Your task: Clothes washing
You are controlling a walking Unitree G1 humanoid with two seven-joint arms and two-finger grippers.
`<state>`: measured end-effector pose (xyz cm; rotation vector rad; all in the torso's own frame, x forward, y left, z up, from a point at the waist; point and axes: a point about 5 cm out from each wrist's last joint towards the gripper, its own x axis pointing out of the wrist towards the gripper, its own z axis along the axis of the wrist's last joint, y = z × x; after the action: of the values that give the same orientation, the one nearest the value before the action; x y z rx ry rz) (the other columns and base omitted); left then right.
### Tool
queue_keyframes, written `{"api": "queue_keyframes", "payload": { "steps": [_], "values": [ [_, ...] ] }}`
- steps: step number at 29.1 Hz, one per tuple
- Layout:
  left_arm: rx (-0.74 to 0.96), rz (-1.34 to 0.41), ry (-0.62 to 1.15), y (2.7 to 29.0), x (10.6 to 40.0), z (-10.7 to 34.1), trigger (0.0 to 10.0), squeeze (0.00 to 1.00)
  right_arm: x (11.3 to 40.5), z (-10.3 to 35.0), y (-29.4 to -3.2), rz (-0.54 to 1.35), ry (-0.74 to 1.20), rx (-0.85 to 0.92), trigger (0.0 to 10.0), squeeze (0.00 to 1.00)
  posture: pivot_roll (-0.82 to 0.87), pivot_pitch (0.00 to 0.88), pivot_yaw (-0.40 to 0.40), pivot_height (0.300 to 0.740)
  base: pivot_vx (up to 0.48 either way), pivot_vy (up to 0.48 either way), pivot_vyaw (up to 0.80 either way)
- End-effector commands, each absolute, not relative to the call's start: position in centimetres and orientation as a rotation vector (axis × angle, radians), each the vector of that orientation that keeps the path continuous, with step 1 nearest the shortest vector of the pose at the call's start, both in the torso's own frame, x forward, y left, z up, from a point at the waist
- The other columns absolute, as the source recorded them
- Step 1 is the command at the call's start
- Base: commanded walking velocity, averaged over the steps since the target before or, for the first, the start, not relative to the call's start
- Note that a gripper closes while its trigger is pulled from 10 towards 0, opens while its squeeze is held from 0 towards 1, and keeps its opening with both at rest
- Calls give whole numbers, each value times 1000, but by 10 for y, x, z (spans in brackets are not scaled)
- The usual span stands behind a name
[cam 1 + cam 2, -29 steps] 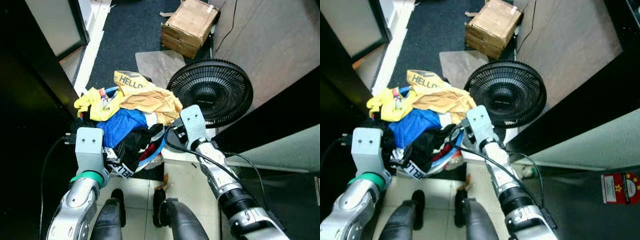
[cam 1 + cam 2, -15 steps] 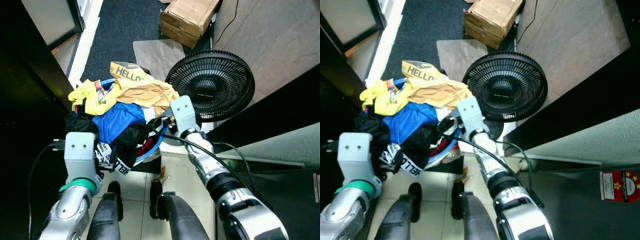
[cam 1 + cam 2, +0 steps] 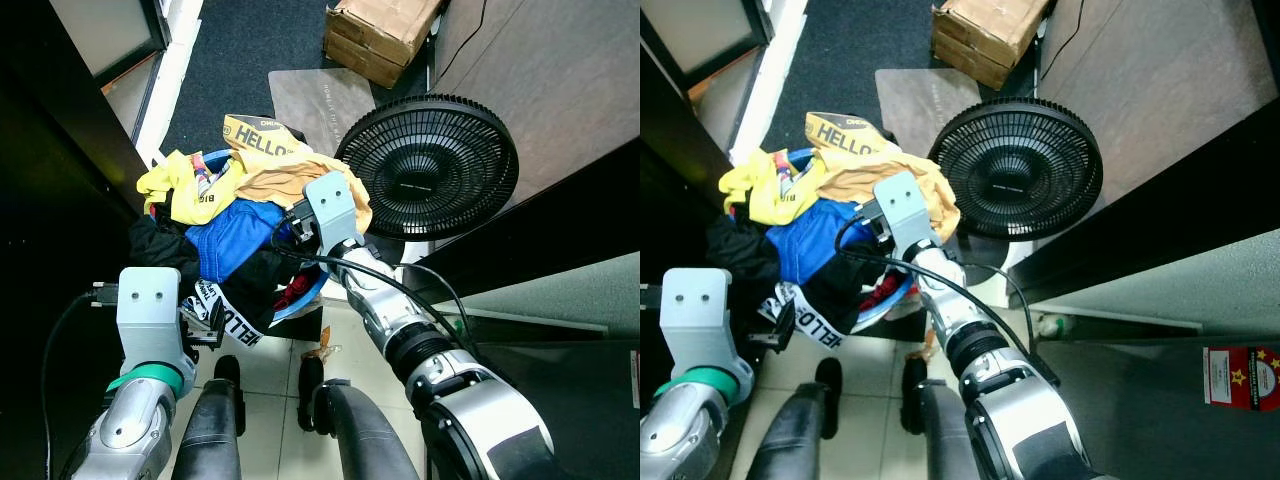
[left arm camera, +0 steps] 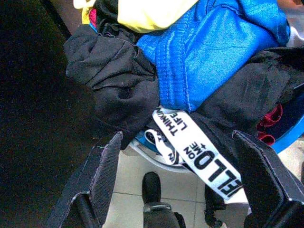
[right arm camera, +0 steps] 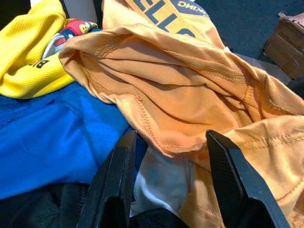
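Observation:
A blue laundry basket (image 3: 312, 290) stands on the floor before me, heaped with clothes. On the pile lie a yellow shirt (image 3: 175, 190), an orange garment (image 3: 290, 180), a blue garment (image 3: 235, 235) and a black garment (image 4: 118, 80). A white band with black lettering (image 4: 199, 152) hangs over the near rim. My left gripper (image 4: 180, 190) is open at the near left side of the basket, its fingers (image 4: 102, 171) wide either side of the band. My right gripper (image 5: 171, 175) is open low over the pile, where the orange garment (image 5: 190, 95) meets the blue one.
A black floor fan (image 3: 428, 165) stands right beside the basket on the right. A cardboard box (image 3: 385, 35) and a grey mat (image 3: 315, 100) lie beyond. A dark wall (image 3: 50, 200) closes the left side. My own feet (image 3: 215, 380) stand on pale tiles just on the near side of the basket.
My right arm has swung left, from the basket's right rim to over the pile's middle. My left gripper has drawn back slightly toward me. The camera shifted a little.

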<state>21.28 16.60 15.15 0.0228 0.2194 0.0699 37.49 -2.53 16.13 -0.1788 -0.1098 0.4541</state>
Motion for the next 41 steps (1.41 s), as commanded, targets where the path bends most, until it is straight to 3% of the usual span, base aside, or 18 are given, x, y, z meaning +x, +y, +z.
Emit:
{"api": "queue_keyframes", "payload": {
  "steps": [1,12,16,18,24,29,36,41],
  "values": [
    [17,72,257,165,207,145,10000,0,372,149,-27,455,-67,-168,10000,0,147,526,-141,740,0,0,0],
    [15,74,271,163,207,147,10000,0,368,157,-2,620,-72,-164,10000,0,152,528,-135,740,0,0,0],
    [17,75,271,164,207,147,10000,0,373,160,-10,537,-84,-224,10000,0,153,527,-134,740,0,0,0],
    [19,78,271,165,207,148,10000,0,384,166,-28,384,-81,-269,10000,0,158,527,-134,740,0,0,0],
    [19,81,277,165,205,149,10000,0,389,175,-32,342,-109,-320,10000,0,162,534,-135,740,0,0,0],
    [20,82,280,165,205,148,10000,0,389,178,-26,407,-86,-217,10000,0,160,533,-139,740,0,0,0],
    [17,78,278,164,210,147,10000,0,381,166,-18,530,-56,-247,10000,0,145,514,-142,740,0,0,0],
    [14,60,264,162,217,148,10000,0,372,123,-43,524,93,-353,10000,0,120,491,-133,740,0,0,0]
  ]
}}
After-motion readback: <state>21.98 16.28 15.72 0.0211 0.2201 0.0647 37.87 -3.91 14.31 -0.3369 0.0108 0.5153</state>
